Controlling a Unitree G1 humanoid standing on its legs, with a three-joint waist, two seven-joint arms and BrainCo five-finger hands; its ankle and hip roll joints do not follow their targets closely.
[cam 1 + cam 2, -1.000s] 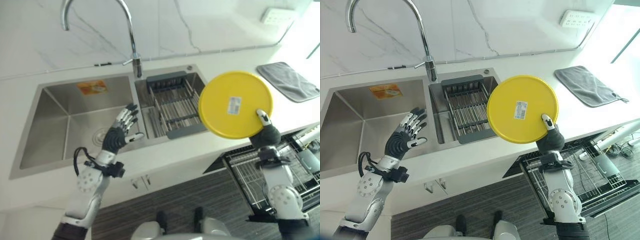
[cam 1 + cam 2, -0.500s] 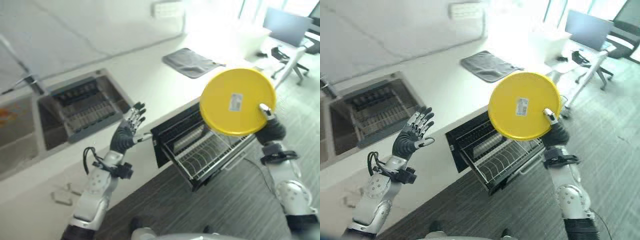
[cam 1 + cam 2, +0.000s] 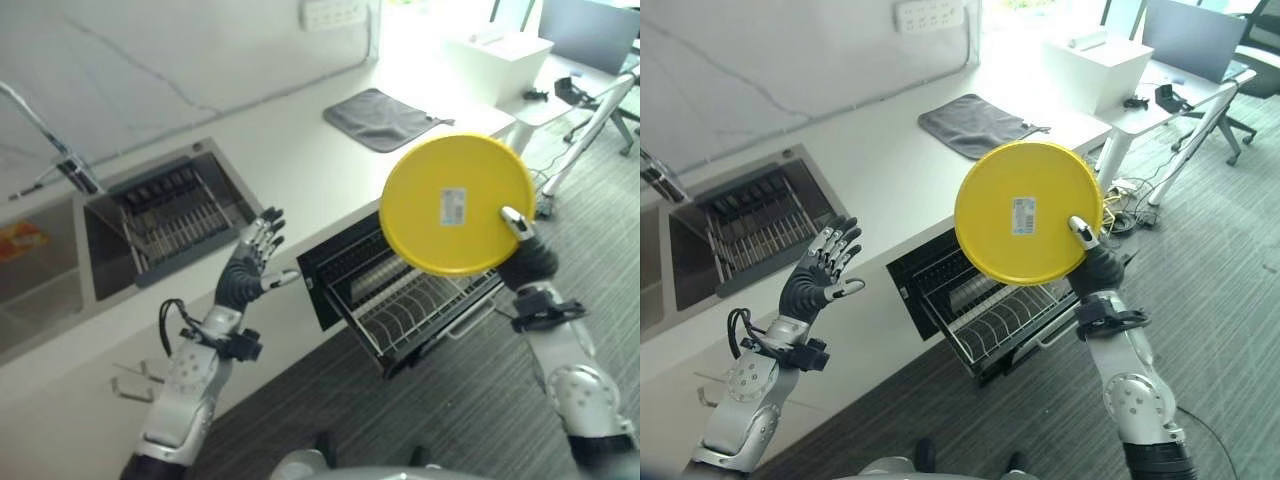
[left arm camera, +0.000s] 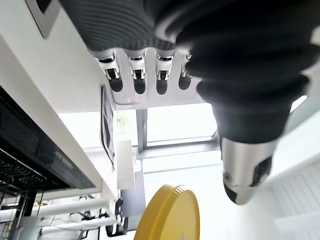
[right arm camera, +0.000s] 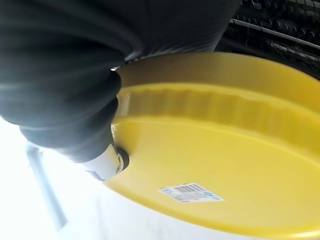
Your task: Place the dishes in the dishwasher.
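About as high as before, the yellow plate stays pinched upright in the right hand above the dishwasher rack; at nine o'clock, the left hand spreads empty.

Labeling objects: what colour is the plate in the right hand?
Yellow plate, white sticker on its underside, pinched by the right hand; clearest in the right eye view.

plate: smooth yellow plastic, bit glossy, paper sticker
rack: thin metal wire, under the plate
towel: soft grey cloth
counter: smooth white stone look
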